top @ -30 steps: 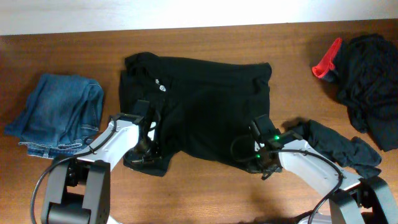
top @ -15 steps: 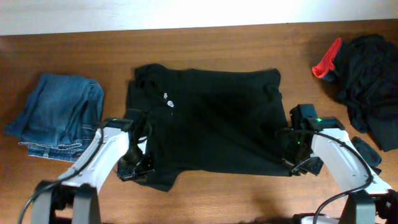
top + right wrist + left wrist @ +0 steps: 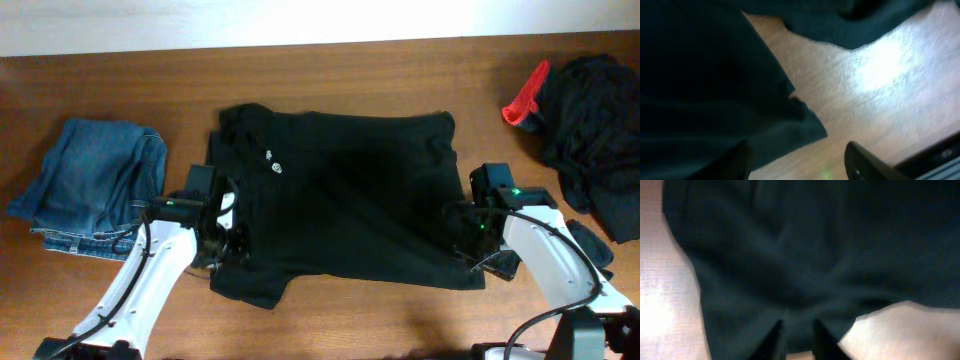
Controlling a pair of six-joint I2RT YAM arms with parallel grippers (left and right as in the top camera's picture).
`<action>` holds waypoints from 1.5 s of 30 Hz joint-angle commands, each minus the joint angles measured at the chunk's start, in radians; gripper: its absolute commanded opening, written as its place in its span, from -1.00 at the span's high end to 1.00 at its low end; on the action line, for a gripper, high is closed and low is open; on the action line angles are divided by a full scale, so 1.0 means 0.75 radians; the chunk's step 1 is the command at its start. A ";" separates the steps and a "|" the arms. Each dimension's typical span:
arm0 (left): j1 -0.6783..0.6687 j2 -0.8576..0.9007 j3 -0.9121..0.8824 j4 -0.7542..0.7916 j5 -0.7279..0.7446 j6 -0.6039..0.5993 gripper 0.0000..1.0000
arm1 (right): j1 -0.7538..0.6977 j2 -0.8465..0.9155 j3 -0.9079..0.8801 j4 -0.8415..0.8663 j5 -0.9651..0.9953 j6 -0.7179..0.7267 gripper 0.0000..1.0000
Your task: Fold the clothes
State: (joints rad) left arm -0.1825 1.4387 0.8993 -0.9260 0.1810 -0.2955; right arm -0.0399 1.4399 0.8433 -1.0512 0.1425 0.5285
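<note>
**Item 1. Black shirt** (image 3: 340, 190). Count: one. It lies spread flat mid-tabletop with its small white chest logo (image 3: 272, 168) up, towards the far left. The body is smoothed into a rough rectangle, with one flap jutting out at the near-left corner. No fold is visible in it.

**Item 2. Heap of dark clothes** (image 3: 595, 130). Count: one heap at the far right. The number of garments in it cannot be told. A red piece (image 3: 525, 100) shows at its left edge, and a further dark scrap (image 3: 592, 247) lies near the right arm, right beside the shirt.

**Item 3. Blue jeans** (image 3: 95, 185). Count: one pair, bundled at the left.

**Item 4. Left gripper** (image 3: 222, 245). Count: one, at the shirt's near-left edge. In the wrist view its jaws stand narrowly apart over the cloth, with nothing plainly pinched between them.

**Item 5. Right gripper** (image 3: 470, 245). Count: one, at the shirt's near-right edge. Its jaws are wide, with bare tabletop (image 3: 875, 75) and the hem between them, and they hold nothing.

**Progress (judged).** Early stage. The spreading looks done, since the shirt is laid out ready. Every fold remains to be made, and the heap on the right has not been dealt with.
</note>
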 commanded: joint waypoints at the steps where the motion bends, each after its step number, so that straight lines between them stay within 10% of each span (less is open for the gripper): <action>1: 0.006 -0.023 0.003 0.173 0.020 0.011 0.47 | -0.009 -0.074 0.103 -0.003 0.027 -0.057 -0.42; 14: 0.006 0.197 0.068 0.952 -0.052 0.160 0.55 | 0.046 -0.117 0.245 0.269 -0.536 -0.324 -0.54; 27: 0.008 0.765 0.727 0.783 -0.130 0.326 0.46 | 0.237 0.056 0.245 0.441 -0.493 -0.410 -0.53; 39: 0.015 0.798 0.742 0.706 -0.238 0.326 0.40 | 0.236 0.056 0.245 0.462 -0.489 -0.410 -0.48; 45: 0.016 0.800 0.742 0.727 -0.238 0.326 -0.03 | 0.237 0.056 0.245 0.470 -0.489 -0.410 -0.44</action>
State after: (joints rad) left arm -0.1761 2.0247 1.4456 -0.3763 0.0166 -0.0624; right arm 0.1356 1.4811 1.0157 -0.7013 -0.2272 0.2306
